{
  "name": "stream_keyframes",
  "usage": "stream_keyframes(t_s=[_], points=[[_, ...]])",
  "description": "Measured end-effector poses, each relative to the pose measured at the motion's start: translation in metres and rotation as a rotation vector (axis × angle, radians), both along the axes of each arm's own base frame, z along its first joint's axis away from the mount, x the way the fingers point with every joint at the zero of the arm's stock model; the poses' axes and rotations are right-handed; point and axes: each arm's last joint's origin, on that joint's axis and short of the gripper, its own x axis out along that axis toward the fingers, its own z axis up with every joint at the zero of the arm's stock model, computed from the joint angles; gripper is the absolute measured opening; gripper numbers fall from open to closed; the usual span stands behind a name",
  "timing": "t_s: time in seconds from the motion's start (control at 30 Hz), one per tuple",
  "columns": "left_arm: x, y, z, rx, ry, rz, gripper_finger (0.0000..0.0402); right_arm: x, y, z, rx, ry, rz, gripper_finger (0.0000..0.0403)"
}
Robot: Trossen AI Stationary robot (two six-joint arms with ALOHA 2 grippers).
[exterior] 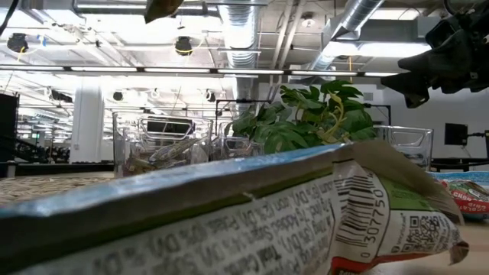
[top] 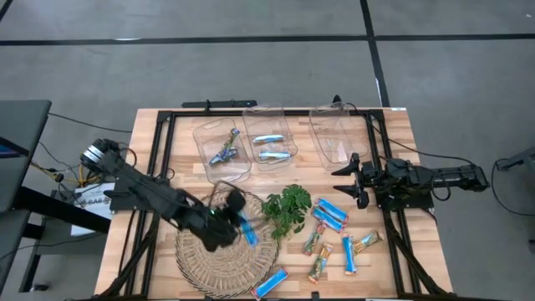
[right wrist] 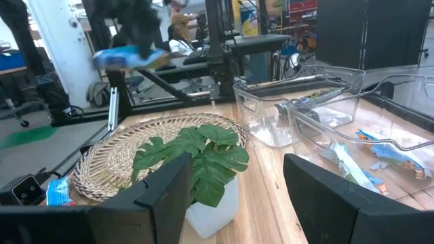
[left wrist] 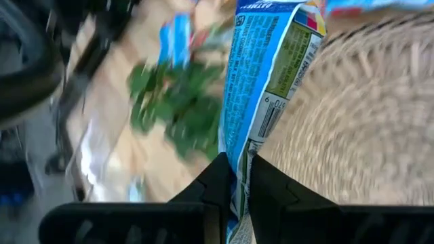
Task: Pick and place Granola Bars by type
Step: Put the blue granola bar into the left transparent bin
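Note:
My left gripper (top: 232, 221) hangs over the round woven tray (top: 219, 261) at the near left, shut on a bright blue granola bar (left wrist: 266, 74). The same bar (right wrist: 126, 57) shows high above the tray in the right wrist view. Several more granola bars, blue (top: 331, 214) and tan multicoloured (top: 316, 241), lie flat on the wood at the near right, and one blue bar (top: 271, 283) lies by the tray's near rim. My right gripper (top: 349, 186) stands open at the right, level, with nothing between its fingers (right wrist: 163, 196). My left gripper pinches the blue bar by one end of its wrapper (left wrist: 239, 161) between its two fingers. The fingers slant downward, and the bar runs straight on ahead of them. It hangs clear above the woven tray (left wrist: 366, 115).
Three clear bins stand along the far side: the left (top: 221, 150) and middle (top: 272, 140) hold bars, and the right one (top: 338, 134) shows none. A green leafy sprig in a white pot (top: 287, 209) stands between the tray and the loose bars. A bar (exterior: 229, 221) lies close before the low camera.

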Motion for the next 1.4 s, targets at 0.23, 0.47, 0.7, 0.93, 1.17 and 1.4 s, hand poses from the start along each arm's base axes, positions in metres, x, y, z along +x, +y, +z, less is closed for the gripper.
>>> stream_keyframes(t_s=[0.23, 0.47, 0.7, 0.93, 1.17, 1.4], points=[[-0.020, 0.052, 0.021, -0.025, 0.049, 0.191, 0.0030, 0.000, 0.000, 0.000, 0.000, 0.000, 0.000, 0.0225], [-0.032, 0.108, 0.035, -0.025, 0.057, 0.390, 0.0030, 0.000, 0.000, 0.000, 0.000, 0.000, 0.000, 0.0225], [-0.034, 0.164, 0.037, -0.016, 0.058, 0.606, 0.0030, 0.000, 0.000, 0.000, 0.000, 0.000, 0.000, 0.0225], [-0.045, 0.213, 0.030, -0.062, 0.074, 0.877, 0.0030, 0.000, 0.000, 0.000, 0.000, 0.000, 0.000, 0.0225], [-0.054, 0.231, 0.002, -0.121, 0.151, 0.988, 0.0030, 0.000, 0.000, 0.000, 0.000, 0.000, 0.000, 0.0225], [-0.051, 0.234, -0.035, -0.217, 0.155, 0.956, 0.0030, 0.000, 0.000, 0.000, 0.000, 0.000, 0.000, 0.0225]])
